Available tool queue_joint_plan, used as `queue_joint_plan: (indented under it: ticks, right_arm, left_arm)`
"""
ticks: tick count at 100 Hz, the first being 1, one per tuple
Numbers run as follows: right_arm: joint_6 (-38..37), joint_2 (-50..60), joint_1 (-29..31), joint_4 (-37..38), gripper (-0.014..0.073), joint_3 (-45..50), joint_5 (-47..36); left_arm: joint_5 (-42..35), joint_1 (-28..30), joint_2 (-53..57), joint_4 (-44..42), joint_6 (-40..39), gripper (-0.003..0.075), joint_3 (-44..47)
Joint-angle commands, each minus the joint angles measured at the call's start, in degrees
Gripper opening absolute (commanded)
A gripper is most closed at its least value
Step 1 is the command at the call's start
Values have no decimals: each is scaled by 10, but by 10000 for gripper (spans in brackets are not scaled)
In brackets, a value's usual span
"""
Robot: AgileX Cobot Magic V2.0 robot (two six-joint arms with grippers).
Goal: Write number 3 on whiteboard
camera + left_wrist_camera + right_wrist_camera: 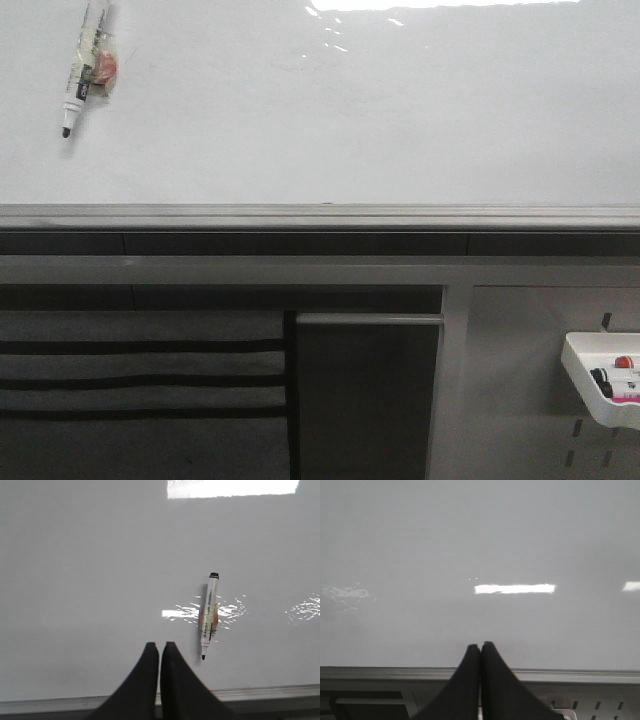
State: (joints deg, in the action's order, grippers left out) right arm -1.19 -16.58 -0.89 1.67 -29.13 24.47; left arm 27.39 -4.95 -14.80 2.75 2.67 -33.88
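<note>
The whiteboard is glossy white with glare and a grey metal rail along its near edge. No number 3 shows on it; the surface is blank. An uncapped white marker with a black tip lies on the board at the far left; it also shows in the left wrist view. My left gripper is shut and empty, near the rail, apart from the marker. My right gripper is shut and empty over the rail. Neither gripper shows in the front view.
A small white tray holding markers hangs on the grey perforated panel below the board at the right. Dark shelves and a dark panel sit below the rail.
</note>
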Motion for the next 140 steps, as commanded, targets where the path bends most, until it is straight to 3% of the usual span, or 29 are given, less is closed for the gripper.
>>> queue_joint_plan:
  ticks: [1,13,19,24,35,41,46,118,129,140]
  right_arm:
    - [7,-11,3,1,-74,-20,-46]
    - [6,-11,3,1,-62,-20,-45]
    - [6,-11,3,1,8,-20,-45]
    - [6,-11,3,1,126,-20,-45]
    - [6,-11,3,5,415,-20,-45]
    - [6,-11,3,5,505,-20,-45]
    - [6,-11,3,5,560,-20,-45]
    - [6,-16,3,-23,572,-21,-29]
    - [28,-36,-3,-64,572,-34,14]
    - [127,-72,-22,-169,572,-55,55]
  left_arm:
    - [-42,2,-11,2,-1,-18,-20]
    - [-48,2,-11,2,-1,-17,-20]
    - [-58,2,-11,2,-1,10,-20]
    - [-62,2,-11,-5,-1,81,-20]
    - [-63,2,-11,-39,-1,344,-20]
    - [-66,2,-11,-41,-1,463,-20]
    - [-68,2,-11,-39,-1,510,-20]
    - [-72,1,-37,-28,4,514,13]
    - [-73,-10,-80,-24,19,514,5]
    - [-86,-36,-144,-24,21,514,-2]
